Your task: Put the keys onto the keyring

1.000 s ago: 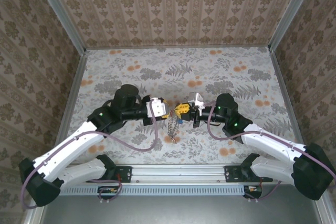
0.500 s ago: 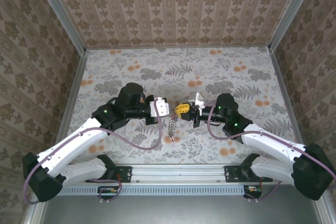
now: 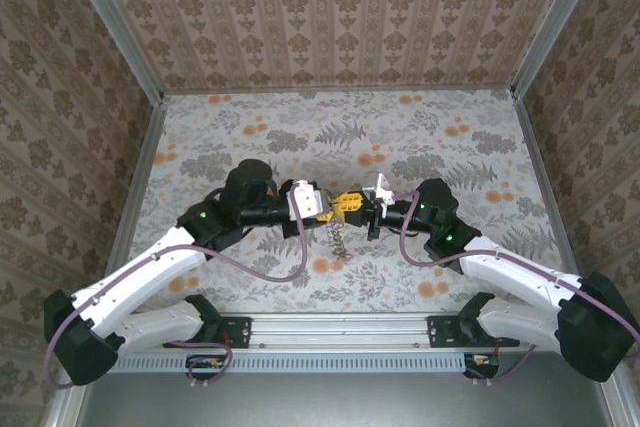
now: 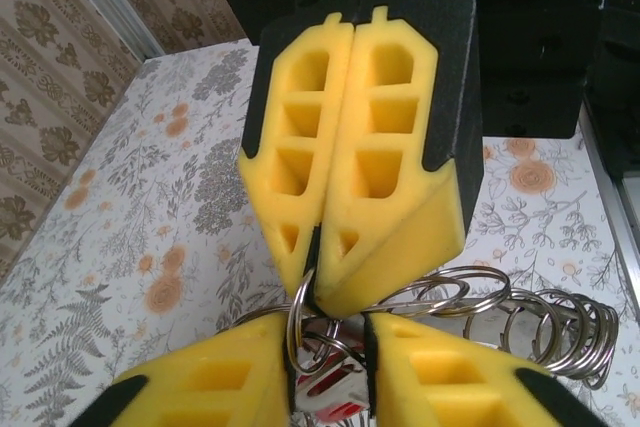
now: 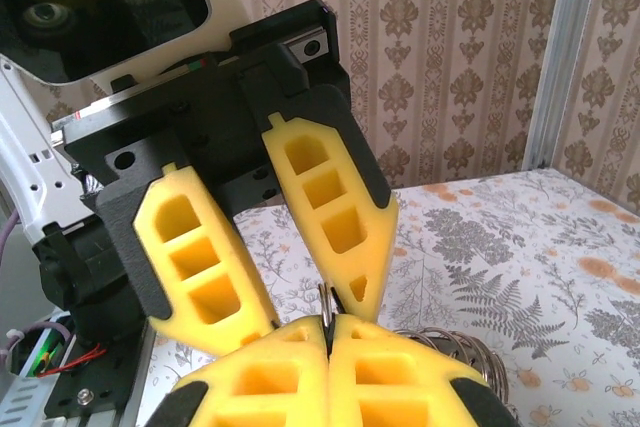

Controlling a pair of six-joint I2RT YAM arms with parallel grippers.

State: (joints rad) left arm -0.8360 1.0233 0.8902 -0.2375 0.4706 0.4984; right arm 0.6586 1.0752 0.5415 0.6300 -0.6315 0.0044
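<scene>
- The right end effector point(image 3: 354, 206) and left end effector point(image 3: 322, 205) meet tip to tip above the middle of the counter point(image 3: 420, 137).
- From that meeting point the keyring point(image 3: 338, 238) trails toward the arms' bases.
- The right end effector is pressed together, pinching one thin wire loop of the keyring.
- In the left wrist view the left fingers point(image 4: 210, 387) stand slightly apart, with a red key point(image 4: 335, 402) and loops in the gap. I cannot tell whether they clamp.
- That view separates steel loops which the top view gives as one dark strand.
</scene>
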